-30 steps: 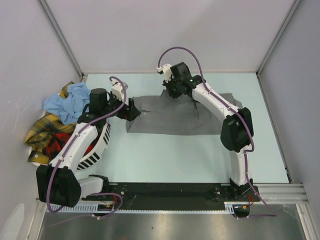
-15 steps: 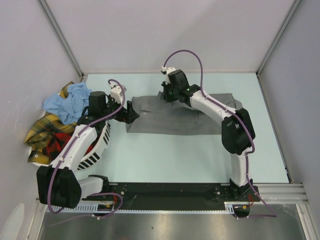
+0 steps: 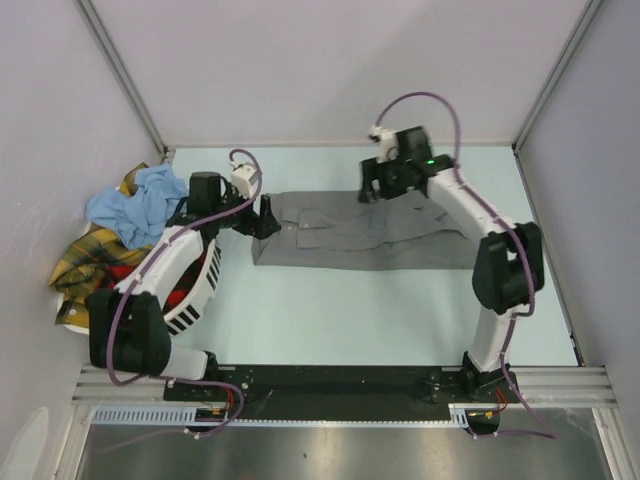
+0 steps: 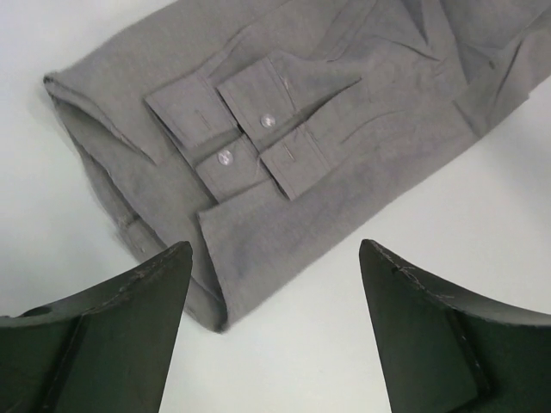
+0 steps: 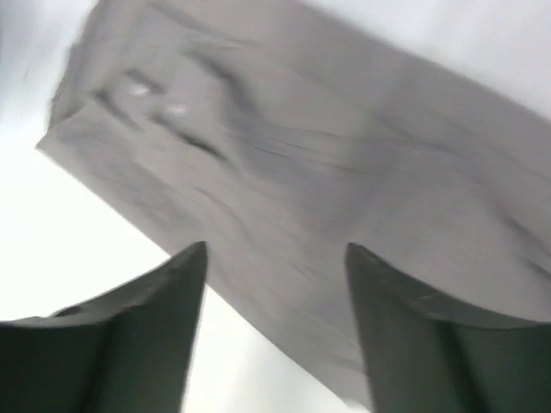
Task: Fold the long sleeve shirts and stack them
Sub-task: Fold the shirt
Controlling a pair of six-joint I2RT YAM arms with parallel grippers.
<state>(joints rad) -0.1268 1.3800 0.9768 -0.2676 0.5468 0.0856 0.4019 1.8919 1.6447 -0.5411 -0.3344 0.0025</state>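
A grey long sleeve shirt (image 3: 350,232) lies flat mid-table, folded into a long strip, its two buttoned cuffs (image 4: 250,138) laid on top near its left end. My left gripper (image 3: 268,214) hovers open at that left end; in the left wrist view the left gripper (image 4: 275,249) frames the shirt's (image 4: 362,103) near corner with nothing between its fingers. My right gripper (image 3: 378,190) hangs open over the shirt's far edge. The right wrist view is blurred: the right gripper (image 5: 275,248) stands above the cloth (image 5: 310,146) without holding it.
A white slotted basket (image 3: 203,288) stands at the left by my left arm. On and behind it are heaped a light blue shirt (image 3: 135,203), a yellow plaid one (image 3: 85,262) and a red-and-black one (image 3: 128,274). Walls close in the back and sides.
My right gripper has opened, let go of the grey cloth and swung right and back. The shirt's middle now lies flatter. My left gripper has shifted slightly downward.
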